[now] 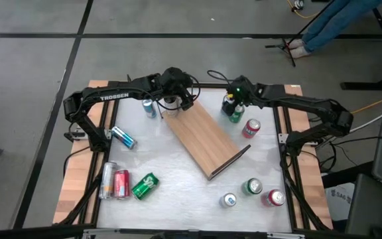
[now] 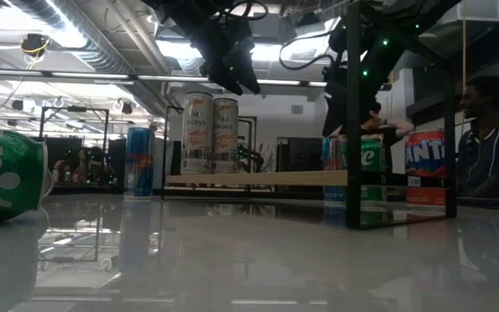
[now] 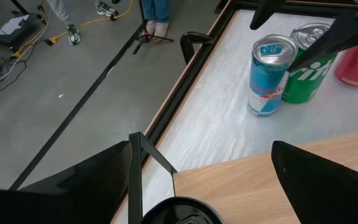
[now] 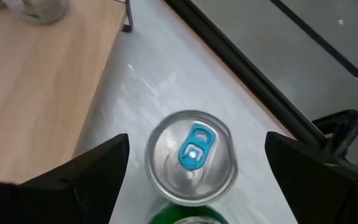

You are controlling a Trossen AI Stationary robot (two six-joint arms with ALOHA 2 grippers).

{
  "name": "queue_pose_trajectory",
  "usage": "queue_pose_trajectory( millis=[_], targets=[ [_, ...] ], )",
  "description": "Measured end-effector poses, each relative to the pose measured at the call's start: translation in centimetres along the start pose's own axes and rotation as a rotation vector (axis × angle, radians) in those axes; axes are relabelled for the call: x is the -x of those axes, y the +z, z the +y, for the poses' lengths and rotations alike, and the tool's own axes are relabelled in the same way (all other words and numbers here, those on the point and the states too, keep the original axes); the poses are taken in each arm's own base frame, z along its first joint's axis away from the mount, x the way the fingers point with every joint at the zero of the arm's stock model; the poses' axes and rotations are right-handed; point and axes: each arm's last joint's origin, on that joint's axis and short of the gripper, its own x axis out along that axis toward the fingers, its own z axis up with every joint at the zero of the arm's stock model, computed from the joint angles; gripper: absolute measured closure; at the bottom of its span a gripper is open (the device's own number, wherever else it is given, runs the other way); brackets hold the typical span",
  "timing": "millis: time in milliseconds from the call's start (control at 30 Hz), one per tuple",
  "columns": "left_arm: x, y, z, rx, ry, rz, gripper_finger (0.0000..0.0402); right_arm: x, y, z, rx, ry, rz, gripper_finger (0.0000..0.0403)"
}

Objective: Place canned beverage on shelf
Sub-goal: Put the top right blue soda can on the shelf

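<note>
Shelf [image 1: 204,137] carries two cans at its far end, left end effector [image 1: 178,99] spread above them; right end effector [image 4: 191,180] hovers released over a blue-tabbed can [image 4: 192,157]

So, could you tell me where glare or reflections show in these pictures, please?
Low view: the glossy tabletop mirrors the ceiling lights, and the green can at the edge is cropped. Right wrist view: soft glare on the silver can top between the open right pincer fingers. High view: even light.
</note>
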Motion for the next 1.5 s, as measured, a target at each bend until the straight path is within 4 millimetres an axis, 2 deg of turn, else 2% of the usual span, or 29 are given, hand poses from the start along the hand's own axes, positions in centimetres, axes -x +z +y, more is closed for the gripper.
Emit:
queue_pose_trajectory(
  millis=[300, 600, 800, 967, 1267, 1500],
  targets=[
    [0.0, 0.0, 0.0, 0.0, 0.0, 0.0, 0.0024, -1.2, -1.3, 0.1, -0.002, 0.012, -0.012, 0.0038],
    [0.0, 0.0, 0.0, 0.001, 0.0, 0.0, 0.0024, -1.4, -1.6, 0.1, 0.001, -0.001, -0.001, 0.0038],
    [0.0, 0.0, 0.0, 0.005, 0.0, -0.001, 0.0024, -2.3, -1.9, 0.2, 0.007, -0.043, 0.026, 0.0043],
    [0.0, 0.0, 0.0, 0.005, 0.0, -0.001, 0.0024, -3.0, -2.1, 0.3, 0.013, -0.037, 0.051, 0.0083],
    [0.0, 0.0, 0.0, 0.005, 0.0, -0.001, 0.0024, -3.1, -1.5, 0.5, 0.031, 0.009, -0.011, 0.0194],
    [0.0, 0.0, 0.0, 0.005, 0.0, -0.001, 0.0024, -2.8, -0.7, 0.7, 0.071, 0.077, -0.05, 0.019]
  ],
)
